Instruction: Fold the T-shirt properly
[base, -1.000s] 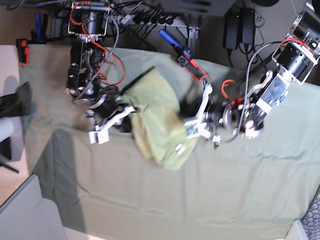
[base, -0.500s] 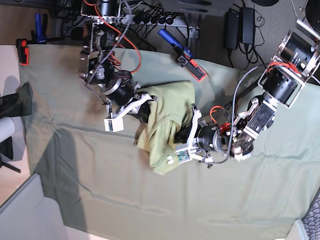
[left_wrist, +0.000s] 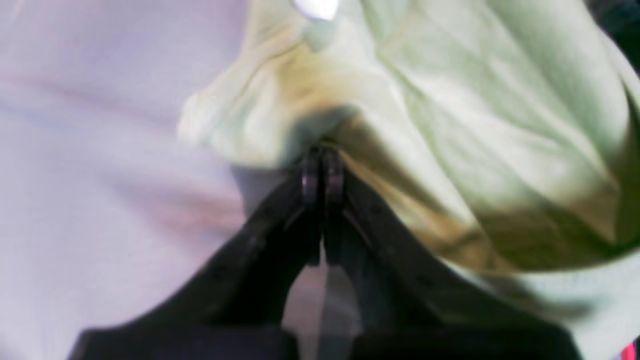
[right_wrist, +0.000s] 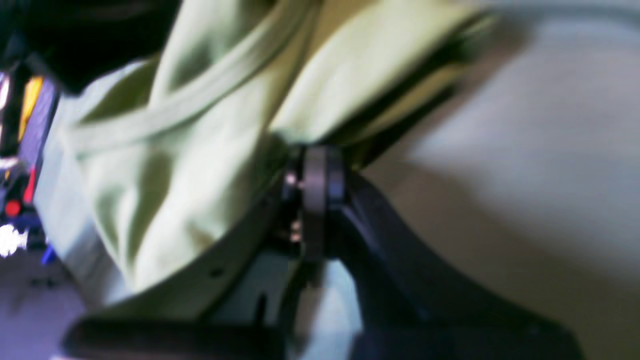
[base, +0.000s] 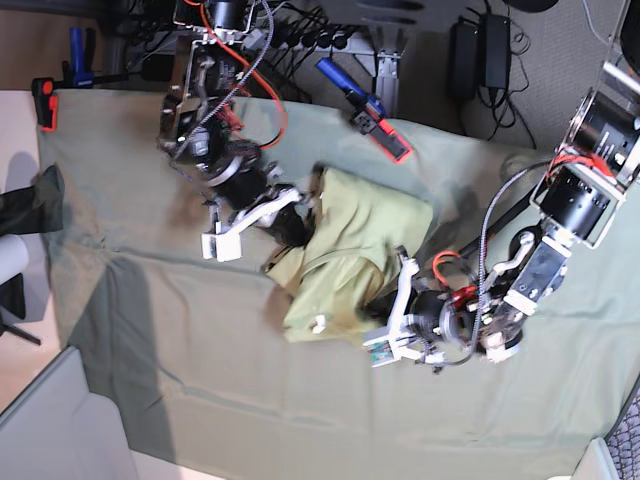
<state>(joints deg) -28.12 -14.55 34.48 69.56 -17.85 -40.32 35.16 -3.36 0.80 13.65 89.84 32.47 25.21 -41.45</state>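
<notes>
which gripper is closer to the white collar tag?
Left. The left gripper is shut on the T-shirt just below the tag. The right gripper is clamped on another shirt edge, with no tag in its view.

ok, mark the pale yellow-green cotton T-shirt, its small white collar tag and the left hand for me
Pale yellow-green cotton T-shirt (base: 355, 245): base view, middle of the bunched fabric.
Small white collar tag (base: 317, 324): base view, the tag at the shirt's lower edge.
Left hand (left_wrist: 320, 167): left wrist view, between its fingertips, shut on the shirt.
</notes>
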